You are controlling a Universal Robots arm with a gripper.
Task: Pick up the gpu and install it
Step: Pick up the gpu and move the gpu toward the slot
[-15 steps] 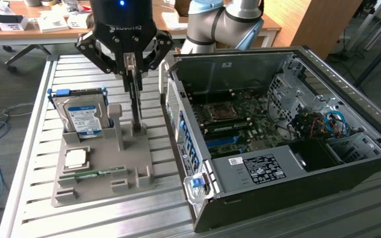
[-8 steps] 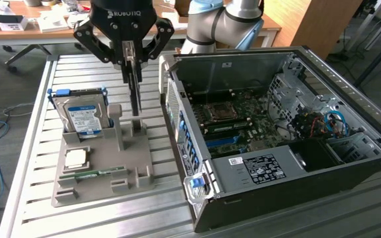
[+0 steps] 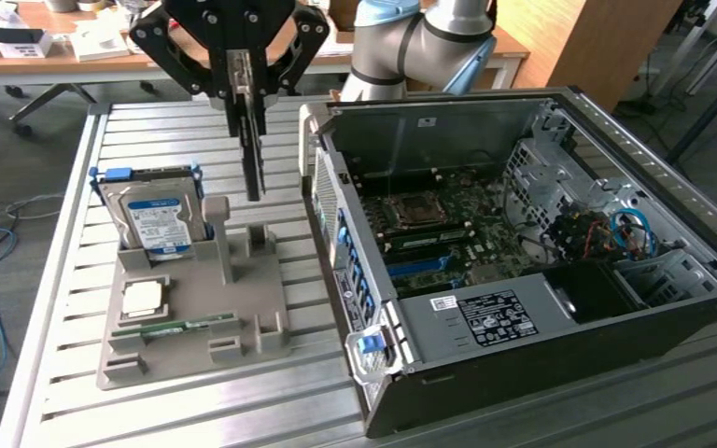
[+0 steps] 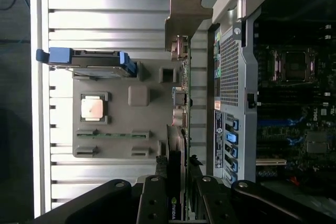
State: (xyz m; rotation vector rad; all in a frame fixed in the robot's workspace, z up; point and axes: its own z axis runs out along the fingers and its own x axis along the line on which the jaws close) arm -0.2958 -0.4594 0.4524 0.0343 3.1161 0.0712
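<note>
High over the counter, at the far side of the scene, the fingers are closed partway and pinch the gpu from both sides. The gpu is off the counter and touches nothing else. It hangs from the fingers, and its long side runs level, front to back. Its thin edge faces the exterior view. In the wrist view, its pale end bracket sits at the end away from the fingers.

The gpu hangs over the strip between two things. On the exterior view's right, just beside it, is the open computer case. The board lies flat inside the case, with a blue slot on it. So the slot is to the right of the gpu, lower down and nearer. The tall case wall stands between them.

On the exterior view's left is the grey holder on the counter. A hard drive stands in it, with blue clips. Nearer are a square chip and a thin green memory stick. These are apart from the gpu.
</note>
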